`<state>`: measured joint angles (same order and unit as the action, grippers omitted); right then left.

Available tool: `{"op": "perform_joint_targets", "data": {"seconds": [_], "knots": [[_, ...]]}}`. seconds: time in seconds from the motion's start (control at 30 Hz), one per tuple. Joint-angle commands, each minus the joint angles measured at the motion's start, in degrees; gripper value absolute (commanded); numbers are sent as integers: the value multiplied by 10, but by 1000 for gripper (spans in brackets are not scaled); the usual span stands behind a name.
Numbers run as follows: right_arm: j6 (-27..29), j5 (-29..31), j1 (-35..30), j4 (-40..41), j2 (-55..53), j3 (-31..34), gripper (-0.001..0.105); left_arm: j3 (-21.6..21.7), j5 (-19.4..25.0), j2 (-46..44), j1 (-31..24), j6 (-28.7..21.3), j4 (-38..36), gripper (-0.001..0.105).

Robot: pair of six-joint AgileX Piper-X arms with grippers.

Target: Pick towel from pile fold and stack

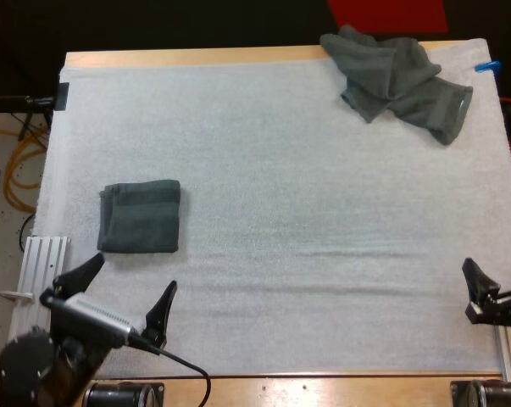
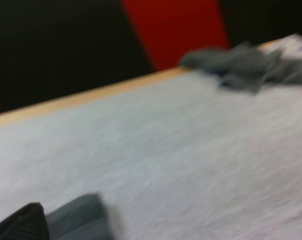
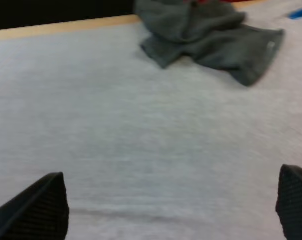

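A crumpled dark grey-green towel pile lies at the far right corner of the white mat. One folded towel rests flat at the mat's left side. My left gripper hovers open just in front of the folded towel, nothing between its fingers. In the left wrist view the left gripper stands wide apart, with the folded towel beside one finger and the pile far off. My right gripper is open at the mat's near right edge. The right gripper faces the distant pile.
A metal rail runs along the table's near left edge, and another sits at the near right corner. The table's wooden far edge borders the mat. Yellow cable lies on the floor to the left.
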<state>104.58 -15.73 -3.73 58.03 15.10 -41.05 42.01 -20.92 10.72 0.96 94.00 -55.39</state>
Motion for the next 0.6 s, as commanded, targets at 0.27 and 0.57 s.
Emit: {"op": "perform_joint_targets", "data": {"seconds": [0.27, 0.57], "knots": [[2, -183, 0, -11, 145, -94, 82, 70, -52, 99, 117, 7, 9, 105], [-46, -112, 0, -225, 298, -94, 82, 72, -48, 146, 142, 26, 73, 105]]}}
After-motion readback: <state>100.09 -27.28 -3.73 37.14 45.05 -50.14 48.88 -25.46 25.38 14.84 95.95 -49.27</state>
